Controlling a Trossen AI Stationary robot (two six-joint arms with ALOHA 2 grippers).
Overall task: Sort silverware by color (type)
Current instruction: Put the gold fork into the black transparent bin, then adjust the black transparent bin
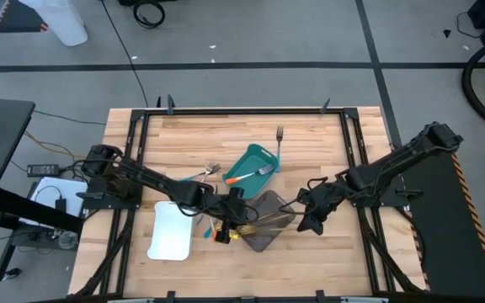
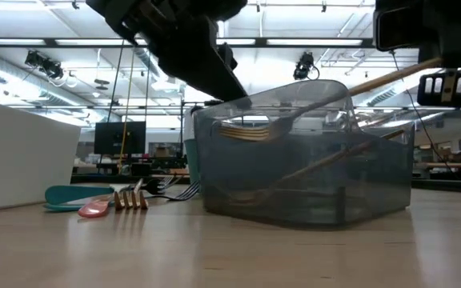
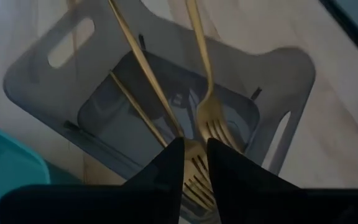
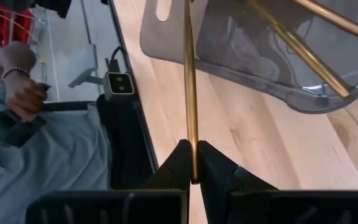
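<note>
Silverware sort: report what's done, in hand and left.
Done: gold pieces in the grey tray, an orange-handled fork in the teal tray.
In hand: the right gripper clamps a gold utensil at that tray.
Left: loose forks on the table; white tray empty.

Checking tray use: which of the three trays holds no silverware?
The white rectangular tray; the teal tray holds an orange-handled fork, the grey tray gold pieces.

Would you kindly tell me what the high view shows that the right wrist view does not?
Only the high view shows the teal tray holding an orange-handled fork, the white tray and the left gripper. Only the right wrist view shows the right gripper with its fingers shut on a gold utensil, and a person's hand. Both show the grey tray and wooden table.
</note>
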